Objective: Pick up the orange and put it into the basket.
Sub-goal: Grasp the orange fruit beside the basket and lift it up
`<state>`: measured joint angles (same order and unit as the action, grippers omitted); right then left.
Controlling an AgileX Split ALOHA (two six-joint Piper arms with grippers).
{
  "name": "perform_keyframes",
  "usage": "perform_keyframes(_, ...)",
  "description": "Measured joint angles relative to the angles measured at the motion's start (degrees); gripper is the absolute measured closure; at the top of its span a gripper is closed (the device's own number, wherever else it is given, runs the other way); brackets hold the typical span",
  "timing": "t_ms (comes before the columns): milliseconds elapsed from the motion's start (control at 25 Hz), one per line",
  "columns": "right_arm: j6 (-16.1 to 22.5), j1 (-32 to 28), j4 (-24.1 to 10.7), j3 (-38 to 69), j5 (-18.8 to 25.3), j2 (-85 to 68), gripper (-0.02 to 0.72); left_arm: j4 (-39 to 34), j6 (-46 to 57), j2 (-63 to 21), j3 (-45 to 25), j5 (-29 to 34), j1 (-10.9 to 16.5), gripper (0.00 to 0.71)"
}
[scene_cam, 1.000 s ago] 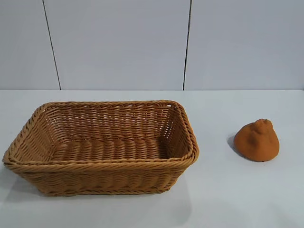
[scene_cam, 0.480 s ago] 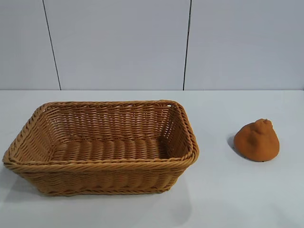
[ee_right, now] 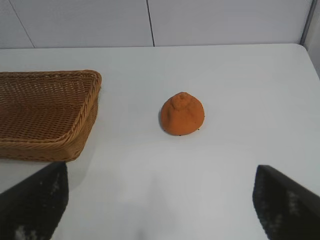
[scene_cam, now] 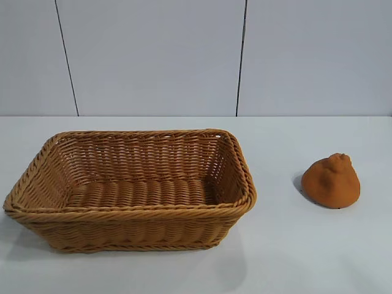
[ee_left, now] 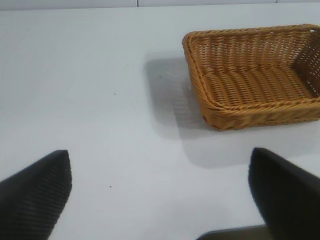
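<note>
Nothing has shifted out front since a moment ago: basket and orange sit exactly where they were, and neither of my arms shows in the exterior view. Biggest first, the white surface (scene_cam: 288,257) runs wide under everything. On it, toward the left side, stands the basket (scene_cam: 131,214), upright, its woven floor bare. Well apart from it, off to the right, the orange (scene_cam: 331,180) rests on the surface with its knobbly bump up, touching nothing else. From my right wrist I see it straight ahead, beside the basket's end wall, and my right tool (ee_right: 160,200) hangs short of it with its dark fingers (ee_right: 35,205) spread wide, gripping nothing. My left tool (ee_left: 160,195) hovers over bare surface, near the basket's corner, fingers likewise wide apart and holding nothing.
</note>
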<state>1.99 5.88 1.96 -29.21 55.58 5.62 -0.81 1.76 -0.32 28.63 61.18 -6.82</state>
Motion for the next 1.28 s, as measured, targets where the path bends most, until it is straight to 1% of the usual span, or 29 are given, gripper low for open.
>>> perform_keyframes(80,0.0,0.0,-0.6,-1.2,-2.5,5.5,0.01,0.0,0.0,0.0,0.0,0.0,0.0,0.021)
perform_keyframes(280,0.4,0.0,-4.3,-6.0,-10.9,21.8,0.01,0.0,0.0,0.0,0.0,0.0,0.0,0.021)
perform_keyframes(480,3.5,0.0,-7.3,-10.5,-15.4,37.0,0.01,0.0,0.0,0.0,0.0,0.0,0.0,0.021)
perform_keyframes(600,5.7,-0.2,-9.9,-11.4,-17.7,44.4,0.01,0.0,0.0,0.0,0.0,0.0,0.0,0.021)
perform_keyframes(720,7.9,-2.5,-11.7,-11.6,-20.7,50.7,0.01,0.0,0.0,0.0,0.0,0.0,0.0,0.021)
perform_keyframes(840,8.4,-5.0,-11.9,-11.6,-24.5,55.6,0.01,0.0,0.0,0.0,0.0,0.0,0.0,0.021)
perform_keyframes(920,8.4,-5.9,-11.9,-12.4,-25.9,58.5,0.01,0.0,0.0,0.0,0.0,0.0,0.0,0.021)
perform_keyframes(1160,8.2,-6.3,-11.3,-19.5,-26.7,69.0,0.01,0.0,0.0,0.0,0.0,0.0,0.0,0.021)
perform_keyframes(1280,8.2,-6.3,-10.2,-22.9,-27.6,74.6,0.01,0.0,0.0,0.0,0.0,0.0,0.0,0.021)
